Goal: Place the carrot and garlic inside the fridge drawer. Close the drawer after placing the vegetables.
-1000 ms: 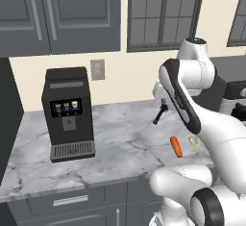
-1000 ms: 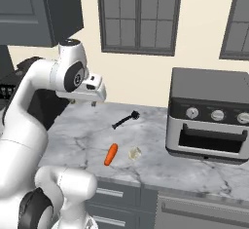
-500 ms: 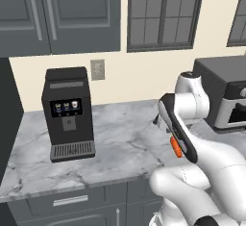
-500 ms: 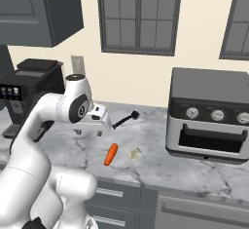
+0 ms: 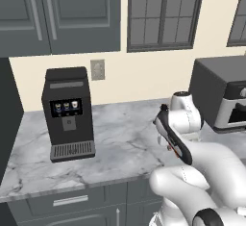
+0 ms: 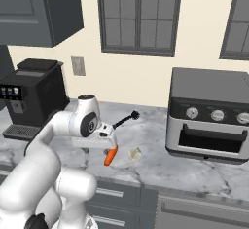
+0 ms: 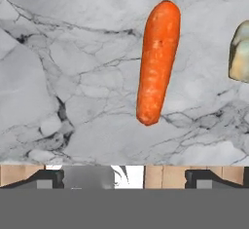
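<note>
The carrot [image 7: 158, 60] lies on the marble counter ahead of the hand and a little to the right, a bright orange tapered stick pointing away from the fingers. The garlic [image 7: 240, 52] sits just to its right, cut by the frame edge. My gripper [image 7: 125, 178] hangs open beside them, its two dark fingertips [image 7: 46, 178] spread wide with nothing between them. In the right base view the hand [image 6: 103, 143] hovers low over the counter, just to the left of the carrot [image 6: 111, 155], with the garlic [image 6: 134, 153] a little to the right. The fridge drawer is out of view.
A toaster oven [image 6: 209, 113] stands at the right of the counter and a black coffee machine [image 6: 29, 99] at the left. A black brush [image 6: 125, 119] lies behind the carrot. Grey cabinet drawers run below the counter's front edge [image 5: 72, 184].
The arm has come down from high above the counter to just beside the carrot. The jaws have spread a little wider. The carrot and garlic have not moved.
</note>
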